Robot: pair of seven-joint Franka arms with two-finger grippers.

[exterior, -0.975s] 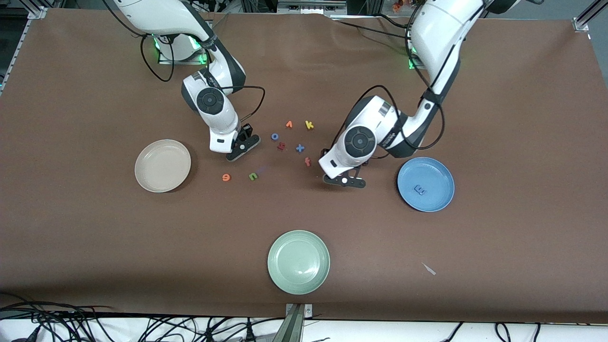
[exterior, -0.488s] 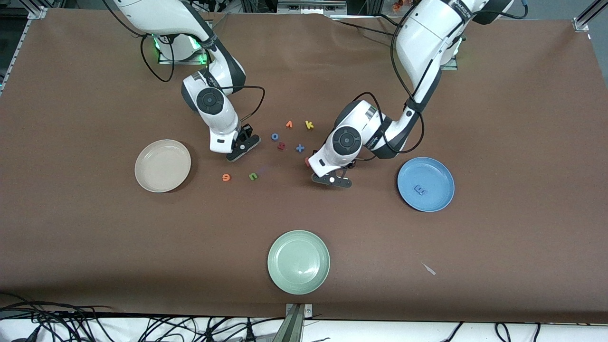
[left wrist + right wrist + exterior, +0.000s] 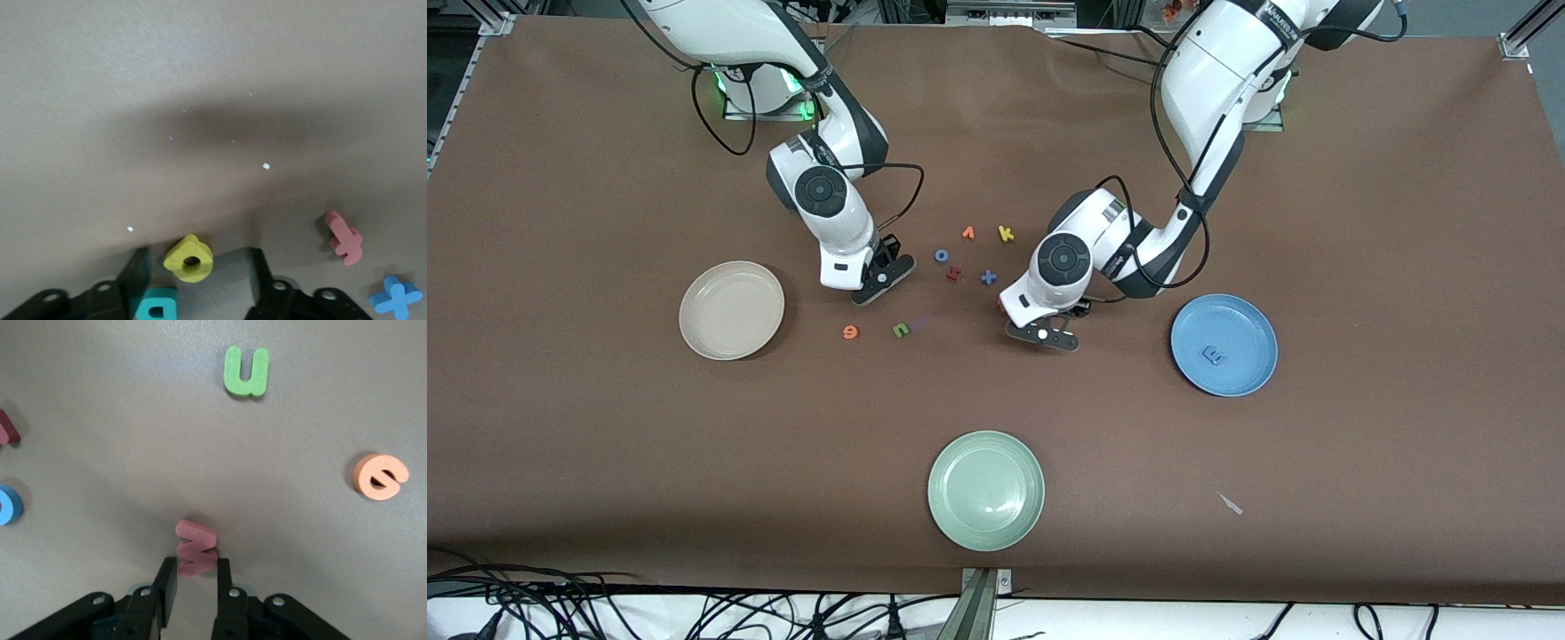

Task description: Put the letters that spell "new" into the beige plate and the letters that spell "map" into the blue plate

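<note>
Right gripper pinches the pink-red w; left gripper straddles the yellow a.

The pink-red w sits clamped between the right gripper fingers, low over the table between the beige plate and the letter cluster. The green n and orange e lie on the table nearer the front camera, and the beige plate is bare. The yellow a lies on the table between the spread fingers of the left gripper, untouched, the teal p just beside it and a red f and blue x near. The blue m rests in the blue plate.
</note>
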